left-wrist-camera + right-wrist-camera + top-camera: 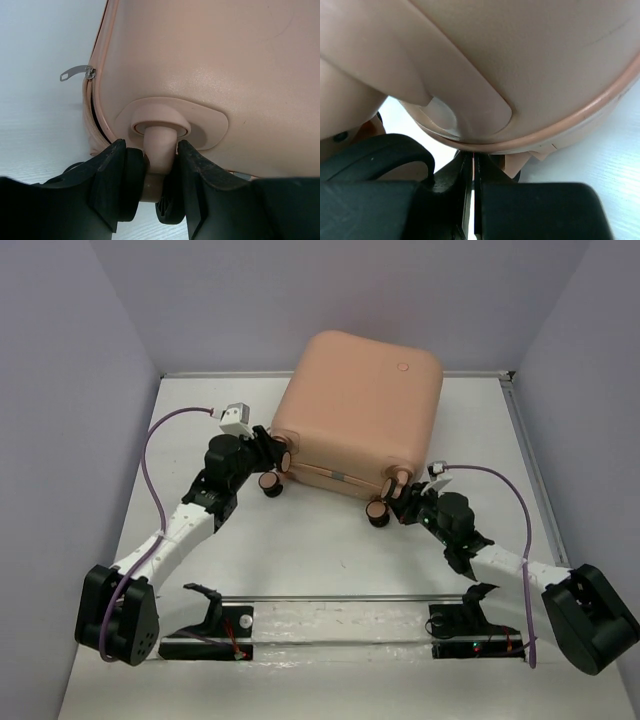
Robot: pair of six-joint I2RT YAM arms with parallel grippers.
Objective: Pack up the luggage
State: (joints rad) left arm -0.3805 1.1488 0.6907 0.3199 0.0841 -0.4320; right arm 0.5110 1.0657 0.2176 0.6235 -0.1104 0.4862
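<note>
**A:** Surface first: what is it like?

**B:** White and matte. The surface [330, 560] runs back to pale lilac-grey walls [80, 340] on the left, far and right sides. A metal rail [340, 597] crosses its near edge.

**A:** And the luggage?

**B:** The luggage [360, 405] sits at the far middle of the surface, close to the back wall, lying flat and shut. It has a peach-pink hard shell, squarish with rounded corners. There is a small round mark [403, 367] on top, near its far right corner. Its wheels point toward the arms, and one wheel [376, 513] shows pink and black at the near right corner.

**A:** Any zip showing?

**B:** The left wrist view shows a dark zip [95, 117] running down the side, with a silver pull [74, 73] sticking out.

**A:** Fingers?

**B:** The left fingers [112, 172] press on either side of the pink stem [160, 142] of the near left wheel, holding the luggage there. The right fingers [530, 205] are almost together, with only a thin slit between them. They sit right under the shell's rim by the near right wheel. I cannot tell whether they pinch anything.
</note>
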